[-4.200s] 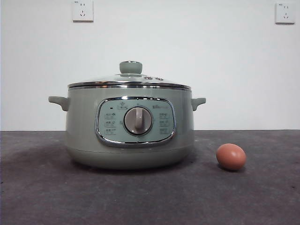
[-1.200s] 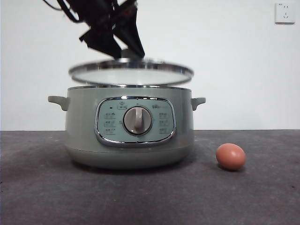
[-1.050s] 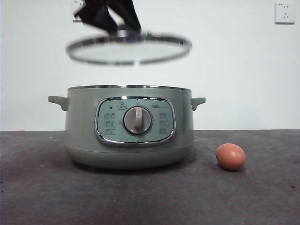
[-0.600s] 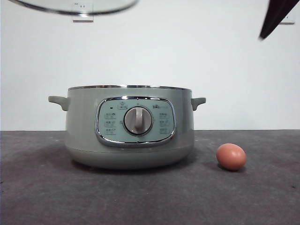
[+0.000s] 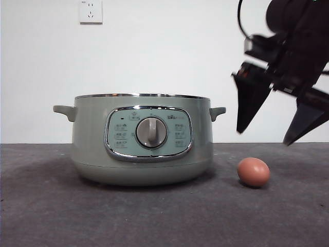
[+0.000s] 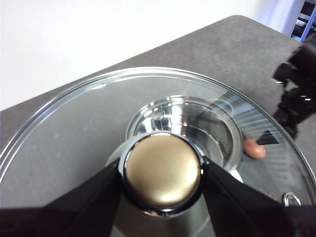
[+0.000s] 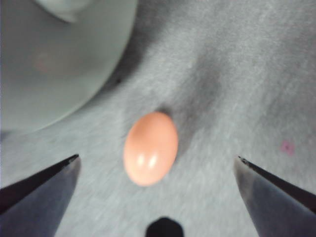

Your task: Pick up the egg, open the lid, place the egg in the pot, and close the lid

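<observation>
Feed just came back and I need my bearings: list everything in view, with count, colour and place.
pot: one, sage green, open, on the table.
egg: one, reddish-brown, on the table beside the pot, apart from it.
lid: one, glass with chrome rim, held above the pot, out of the front view.
table: one, dark grey.
wall socket: one, white, on the wall.
left gripper: black, jaws shut on the lid's knob.
right gripper: black, jaws open above the egg.

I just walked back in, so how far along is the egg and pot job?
Done: the lid is off the pot, held up by the left pincer. In hand: the open right pincer hangs above the egg, which lies on the table. Left: grasp, drop in, close.
</observation>
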